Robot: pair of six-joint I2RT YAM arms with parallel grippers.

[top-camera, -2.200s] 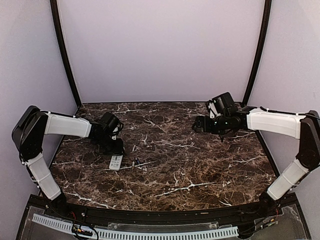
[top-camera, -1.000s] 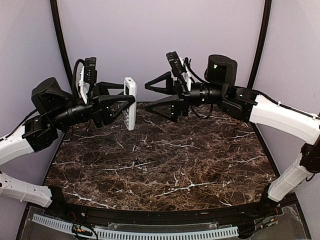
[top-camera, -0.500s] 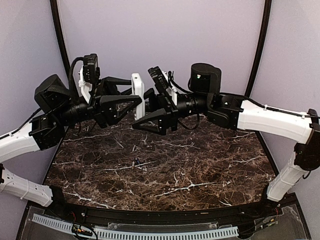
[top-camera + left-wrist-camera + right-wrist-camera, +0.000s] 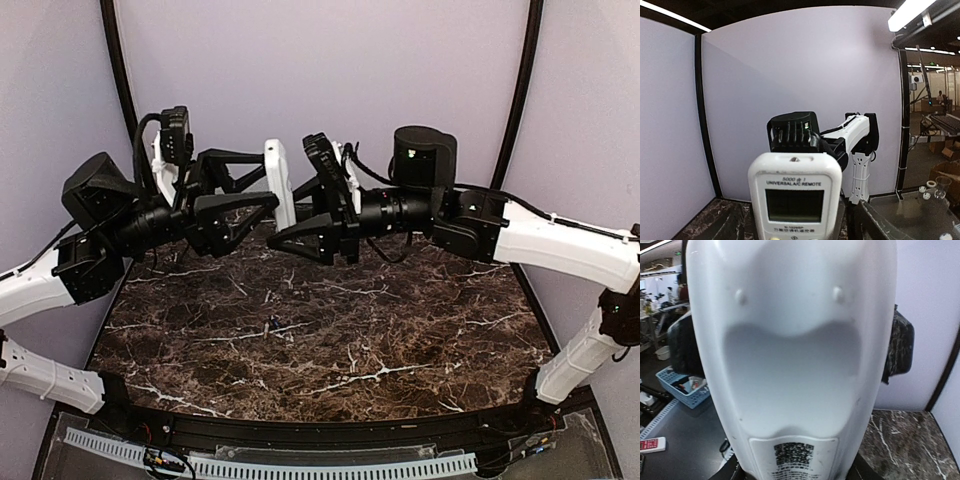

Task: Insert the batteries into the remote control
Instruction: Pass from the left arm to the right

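My left gripper (image 4: 272, 184) is opening to let go of the remote control (image 4: 278, 186), which is upright, high above the marble table (image 4: 420, 330). The left wrist view shows its face (image 4: 795, 200) with the dark screen. The right wrist view is filled by its white back (image 4: 790, 365), with a label near the bottom. My right gripper (image 4: 288, 215) is shut on the remote's lower part (image 4: 792, 475). One tiny dark battery (image 4: 272, 324) lies on the table left of centre, far below both grippers. A shaded recess shows on the remote's back.
Purple walls close the cell on three sides, with black corner posts (image 4: 125, 100). A black rail and a white slotted strip (image 4: 300, 465) run along the near edge. The right arm's wrist (image 4: 790, 132) shows behind the remote.
My left gripper lifted the remote off the table and turned it upright. The right gripper rose and moved left until its jaws shut on the remote. The battery stayed put.
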